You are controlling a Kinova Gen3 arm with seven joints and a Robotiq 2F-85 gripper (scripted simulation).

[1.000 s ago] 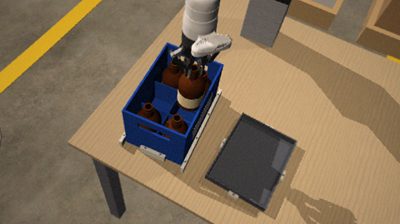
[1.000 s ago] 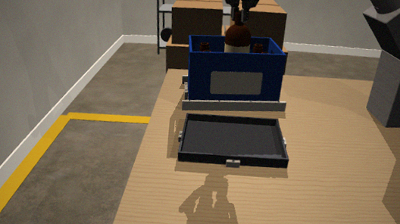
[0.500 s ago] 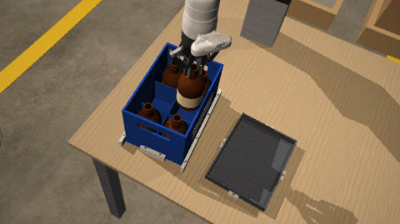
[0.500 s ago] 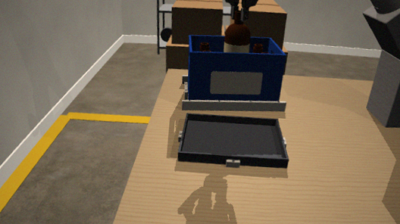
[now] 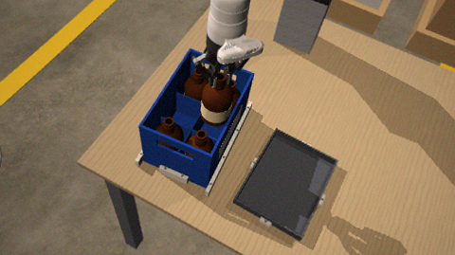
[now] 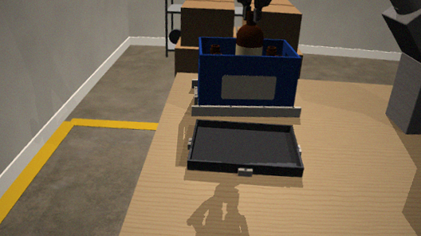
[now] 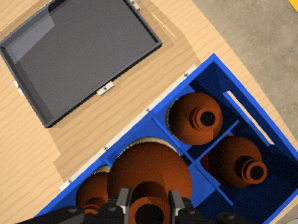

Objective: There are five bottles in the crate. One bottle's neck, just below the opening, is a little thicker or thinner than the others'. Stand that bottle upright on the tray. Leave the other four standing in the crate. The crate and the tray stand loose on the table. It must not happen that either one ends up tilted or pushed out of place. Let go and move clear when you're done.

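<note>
I have the gripper (image 7: 149, 219) clamped on the neck of a brown bottle (image 5: 216, 100), its fingers pressed either side of the open mouth at the bottom centre of the wrist view. The exterior view shows what the wrist view cannot: the bottle hangs upright with its shoulders and the top of its pale label above the rim of the blue crate (image 6: 210, 76), upper centre of the frame. The top view shows the label in full and the bottle over the crate's right-hand side. In the wrist view I count three other bottle tops down in the compartments, one at centre right (image 7: 198, 117); in the top view two sit near the crate's front wall. The dark tray (image 5: 250, 196) lies just right of the crate on the wooden table (image 5: 407, 173), nothing standing in it
</note>
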